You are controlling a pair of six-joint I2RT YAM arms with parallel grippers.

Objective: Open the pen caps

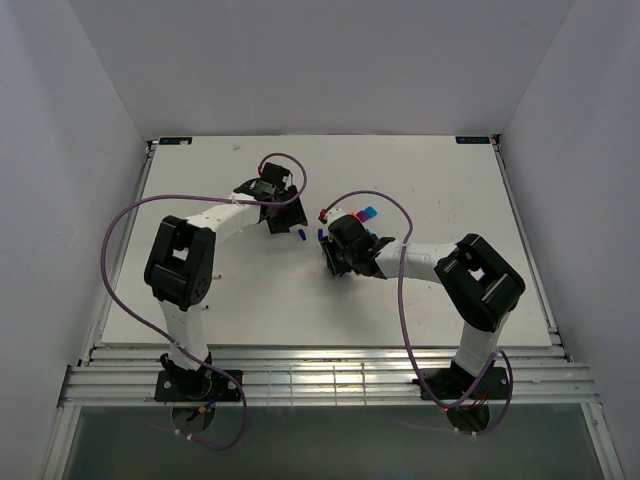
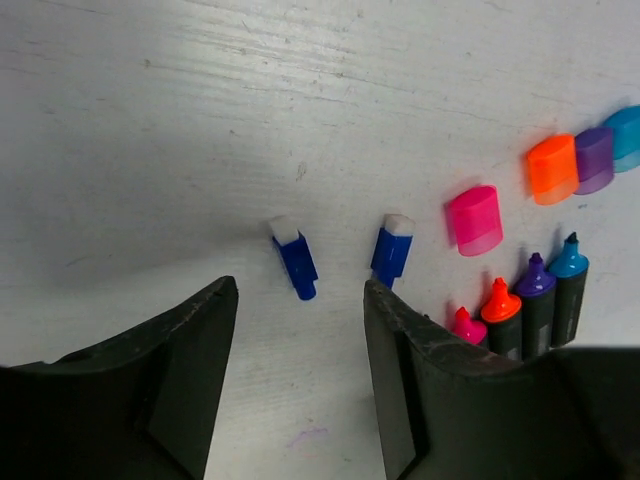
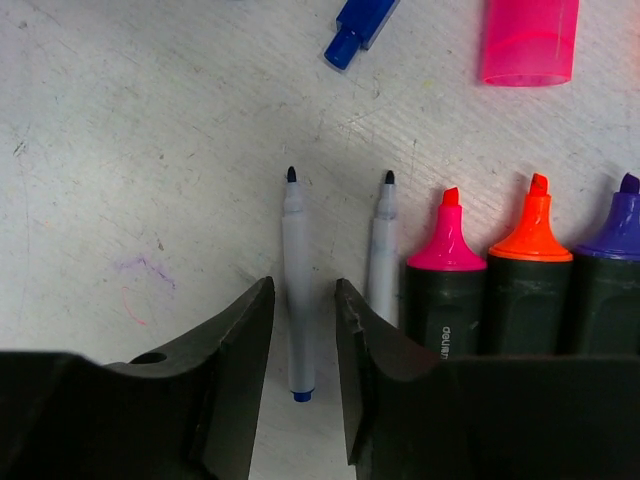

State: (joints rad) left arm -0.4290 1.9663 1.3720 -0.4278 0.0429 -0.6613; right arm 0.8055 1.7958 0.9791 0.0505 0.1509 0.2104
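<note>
Left arm stretched forward and inward, right arm reaching across; both tools low over mid-worktop (image 1: 430, 170). Left tool (image 2: 299, 305) jaws wide apart, holding nothing. Blue cap (image 2: 295, 258) and second blue cap (image 2: 392, 250) lie flat just ahead of its fingertips. Pink cap (image 2: 474, 220), orange cap (image 2: 553, 168), purple cap (image 2: 594, 158) and cyan cap (image 2: 625, 135) lie further out, near uncapped markers (image 2: 520, 310). Right tool (image 3: 305, 290) part open, straddling white pen (image 3: 297, 240), gaps either side, no grip.
</note>
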